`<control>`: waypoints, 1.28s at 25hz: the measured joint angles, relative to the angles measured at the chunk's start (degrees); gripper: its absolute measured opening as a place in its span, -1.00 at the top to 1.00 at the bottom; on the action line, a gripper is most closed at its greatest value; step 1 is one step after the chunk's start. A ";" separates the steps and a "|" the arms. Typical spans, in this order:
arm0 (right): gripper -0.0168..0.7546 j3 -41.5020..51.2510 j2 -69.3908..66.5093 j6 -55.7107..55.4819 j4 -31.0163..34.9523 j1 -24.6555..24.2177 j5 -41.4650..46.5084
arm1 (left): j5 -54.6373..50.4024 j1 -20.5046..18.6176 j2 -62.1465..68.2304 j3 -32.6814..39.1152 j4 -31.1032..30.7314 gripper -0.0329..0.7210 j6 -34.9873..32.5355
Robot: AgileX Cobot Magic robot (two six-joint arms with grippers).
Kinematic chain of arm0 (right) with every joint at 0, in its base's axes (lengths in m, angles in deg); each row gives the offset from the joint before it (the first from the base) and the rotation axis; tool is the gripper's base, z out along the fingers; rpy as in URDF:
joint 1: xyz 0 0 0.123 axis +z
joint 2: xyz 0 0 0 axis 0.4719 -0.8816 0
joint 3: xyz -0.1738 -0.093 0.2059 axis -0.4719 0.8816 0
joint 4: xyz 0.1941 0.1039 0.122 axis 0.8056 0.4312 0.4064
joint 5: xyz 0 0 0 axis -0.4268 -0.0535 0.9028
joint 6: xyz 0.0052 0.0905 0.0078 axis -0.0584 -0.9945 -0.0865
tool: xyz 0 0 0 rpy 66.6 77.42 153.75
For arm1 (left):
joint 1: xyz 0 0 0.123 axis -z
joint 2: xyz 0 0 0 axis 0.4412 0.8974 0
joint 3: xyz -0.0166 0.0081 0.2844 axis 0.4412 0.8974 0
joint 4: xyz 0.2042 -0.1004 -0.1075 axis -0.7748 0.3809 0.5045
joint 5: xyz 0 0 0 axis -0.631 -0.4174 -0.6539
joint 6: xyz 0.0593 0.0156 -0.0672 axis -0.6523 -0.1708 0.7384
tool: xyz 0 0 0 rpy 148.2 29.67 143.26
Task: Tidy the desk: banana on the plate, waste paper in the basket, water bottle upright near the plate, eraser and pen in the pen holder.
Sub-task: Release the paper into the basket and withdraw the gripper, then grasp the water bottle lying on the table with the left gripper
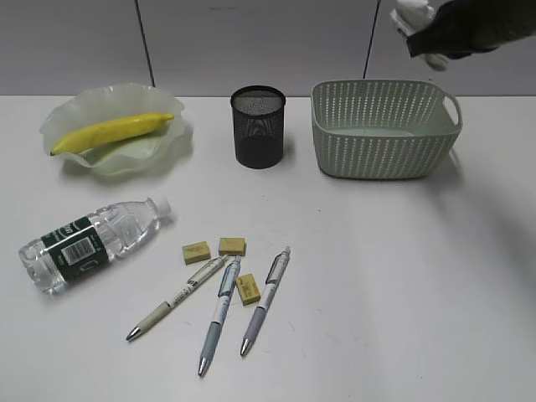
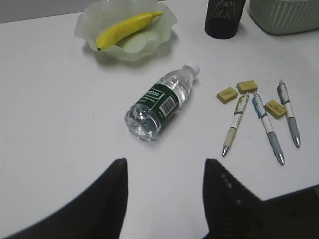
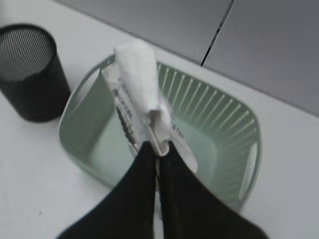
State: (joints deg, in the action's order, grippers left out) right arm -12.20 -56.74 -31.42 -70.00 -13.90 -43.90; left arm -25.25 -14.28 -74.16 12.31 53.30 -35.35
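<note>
My right gripper point(image 3: 158, 147) is shut on the crumpled white waste paper point(image 3: 137, 84) and holds it high above the green basket point(image 3: 219, 124); it also shows at the top right of the exterior view point(image 1: 421, 33), over the basket point(image 1: 381, 142). The banana point(image 1: 113, 131) lies on the pale green plate point(image 1: 172, 142). The water bottle point(image 1: 88, 241) lies on its side at the left. Three pens point(image 1: 219, 311) and three yellow erasers point(image 1: 232, 245) lie in front of the black mesh pen holder point(image 1: 258, 127). My left gripper point(image 2: 164, 164) is open and empty, above the table in front of the bottle point(image 2: 159, 102).
A grey partition wall stands behind the table. The plate, the pen holder and the basket stand in a row at the back. White table surface lies at the front right.
</note>
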 joint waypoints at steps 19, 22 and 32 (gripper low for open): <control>-0.62 -25.13 -20.65 -9.55 -0.90 0.00 22.42 | 0.00 0.00 0.00 0.00 0.00 -0.06 0.00; -0.58 -25.61 -16.05 -10.48 -3.18 0.00 32.88 | 0.00 0.00 0.00 0.00 0.00 -0.06 0.00; -0.55 -9.34 6.49 -17.39 -8.20 0.00 49.13 | 0.00 0.00 0.00 0.00 0.00 -0.06 0.00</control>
State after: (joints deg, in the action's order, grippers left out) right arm -21.54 -50.24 -48.81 -78.21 -13.90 5.23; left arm -25.25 -14.28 -74.16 12.31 53.30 -35.35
